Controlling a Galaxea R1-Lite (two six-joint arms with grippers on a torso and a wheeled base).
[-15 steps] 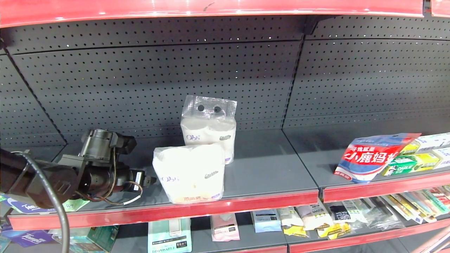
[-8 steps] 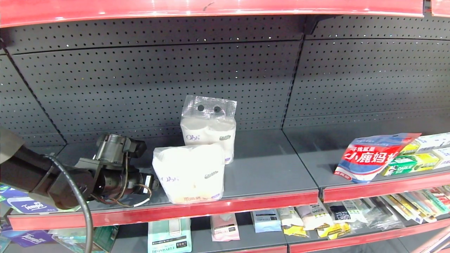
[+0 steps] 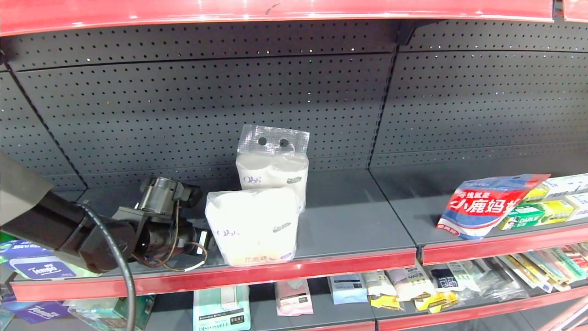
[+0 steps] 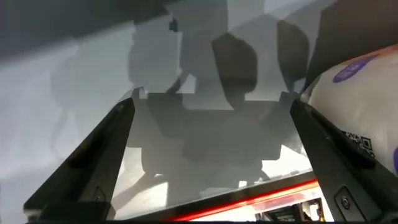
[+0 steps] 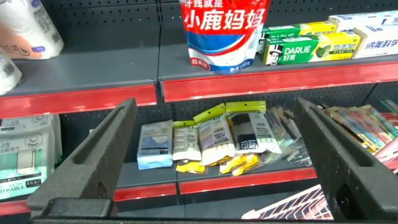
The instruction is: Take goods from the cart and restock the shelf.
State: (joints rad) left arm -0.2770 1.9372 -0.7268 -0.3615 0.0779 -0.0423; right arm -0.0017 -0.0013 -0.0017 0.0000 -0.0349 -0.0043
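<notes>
Front pack [image 3: 251, 227]: a soft white wrap of paper rolls. It stands upright at the front edge of the grey shelf [image 3: 349, 220], just behind the red price rail [image 3: 321, 266]. It carries small purple lettering on its face and a pale orange band with purple print along the base. In the left wrist view, purple marks and a code square show on its wrapper.

Rear pack [image 3: 272, 170]: the same white wrap with purple lettering, topped by a clear tab with two punched holes. It stands directly behind the front pack, close to it or touching, before the perforated back panel [image 3: 206, 105].

Left gripper [image 4: 212, 102]: low over the shelf on the robot's left of the front pack. Its fingers [image 4: 93, 174] are spread wide with only bare shelf between them. The pack lies against the outside of one finger.

Right gripper [image 5: 214, 106]: fingers wide apart, holding nothing, facing the lower tiers.

Farther right on the next bay: a blue pouch [image 3: 487, 204] with a red banner of white characters, leaning on green and yellow boxes [image 3: 537, 214]. Sachets line the tier below.
</notes>
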